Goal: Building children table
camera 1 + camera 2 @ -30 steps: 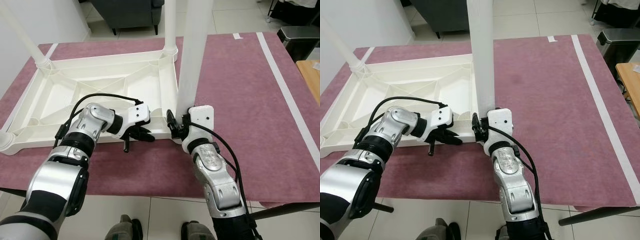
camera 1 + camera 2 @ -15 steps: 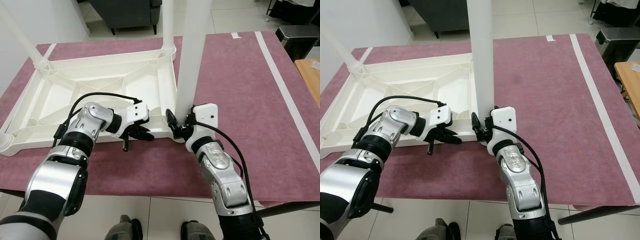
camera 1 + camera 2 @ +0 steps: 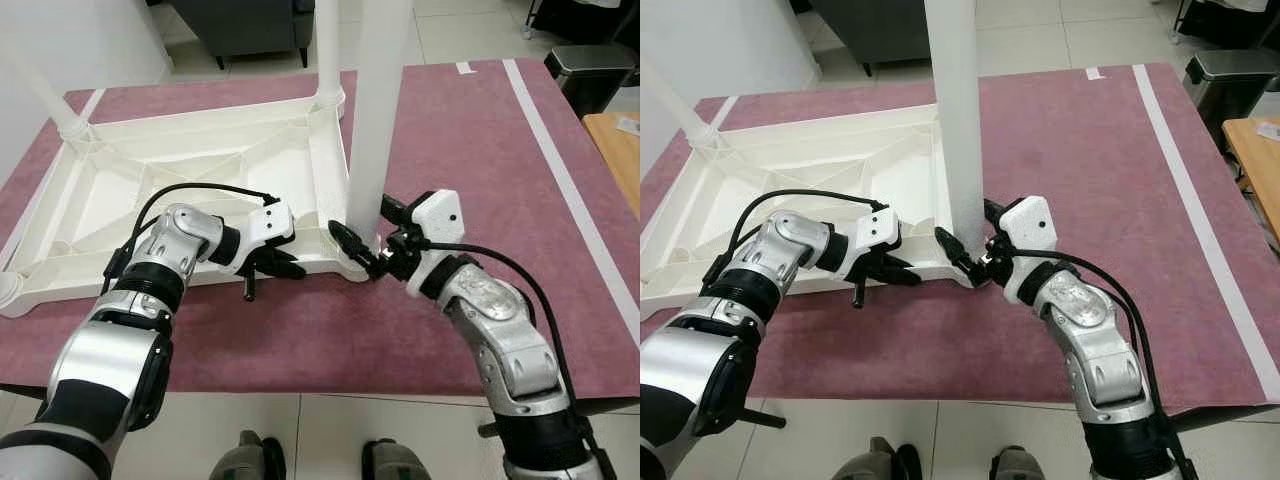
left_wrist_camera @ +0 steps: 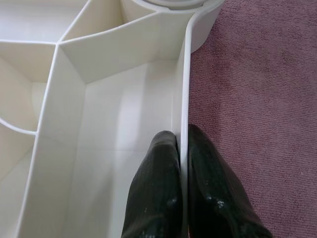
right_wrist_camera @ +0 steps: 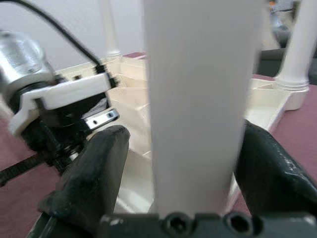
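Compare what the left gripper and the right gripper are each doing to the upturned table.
The left gripper is pinched shut on the thin rim of the table top, one finger on each side; the right gripper is spread wide around the base of the near leg. The left grips a flat edge lying on the purple mat; the right brackets an upright round post. Both work at the table's near edge.

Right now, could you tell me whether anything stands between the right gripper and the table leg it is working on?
Nothing visible does. The right gripper already straddles the base of the white table leg, one finger on each side. The left gripper pinches the tabletop rim nearby, clear of the leg.
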Controlling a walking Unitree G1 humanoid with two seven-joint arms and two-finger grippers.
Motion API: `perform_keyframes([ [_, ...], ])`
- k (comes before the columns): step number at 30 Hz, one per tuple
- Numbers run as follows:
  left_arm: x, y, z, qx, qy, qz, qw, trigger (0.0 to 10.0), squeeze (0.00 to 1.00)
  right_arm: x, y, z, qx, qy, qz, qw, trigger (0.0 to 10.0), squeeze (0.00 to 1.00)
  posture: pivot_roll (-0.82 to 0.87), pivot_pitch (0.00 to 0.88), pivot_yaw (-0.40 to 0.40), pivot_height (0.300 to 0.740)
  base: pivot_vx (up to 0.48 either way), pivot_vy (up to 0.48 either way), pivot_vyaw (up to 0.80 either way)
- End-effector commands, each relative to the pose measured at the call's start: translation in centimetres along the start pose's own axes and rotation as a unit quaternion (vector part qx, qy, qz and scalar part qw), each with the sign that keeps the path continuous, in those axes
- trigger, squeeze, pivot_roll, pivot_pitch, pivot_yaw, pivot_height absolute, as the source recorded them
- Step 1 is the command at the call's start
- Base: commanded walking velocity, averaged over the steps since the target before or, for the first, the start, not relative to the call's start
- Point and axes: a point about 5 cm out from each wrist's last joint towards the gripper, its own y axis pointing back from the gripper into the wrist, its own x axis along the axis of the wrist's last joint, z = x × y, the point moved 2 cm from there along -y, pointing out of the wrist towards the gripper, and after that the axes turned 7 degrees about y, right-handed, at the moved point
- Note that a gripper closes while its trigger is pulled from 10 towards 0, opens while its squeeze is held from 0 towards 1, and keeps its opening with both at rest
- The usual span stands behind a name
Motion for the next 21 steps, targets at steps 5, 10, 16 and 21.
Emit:
perform_keyframes([
  [5,-0.1,0.9,-1.6,0.116,0.040,0.062,0.991,0.0,0.00,-0.1,-0.8,-0.8,0.063,-0.006,0.005,0.998,10.0,0.00,-0.10,0.171,0.155,0.740,0.000,0.000,0.00],
  [10,-0.1,1.0,-1.6,0.116,0.041,0.062,0.991,0.0,0.00,-0.2,-1.5,-1.0,0.110,-0.008,0.004,0.994,10.0,0.00,-0.09,0.175,0.155,0.740,0.000,0.000,0.00],
  [16,-0.3,1.1,-1.6,0.117,0.044,0.061,0.990,0.0,0.00,-0.9,-1.8,-0.4,0.112,-0.009,-0.006,0.994,0.0,0.00,-0.09,0.181,0.152,0.740,0.000,0.000,0.00],
  [21,-0.3,1.0,-1.6,0.117,0.046,0.063,0.990,0.0,0.00,-1.6,-1.7,-0.3,0.097,-0.019,-0.021,0.995,0.0,0.00,-0.09,0.184,0.153,0.740,0.000,0.000,0.00],
])
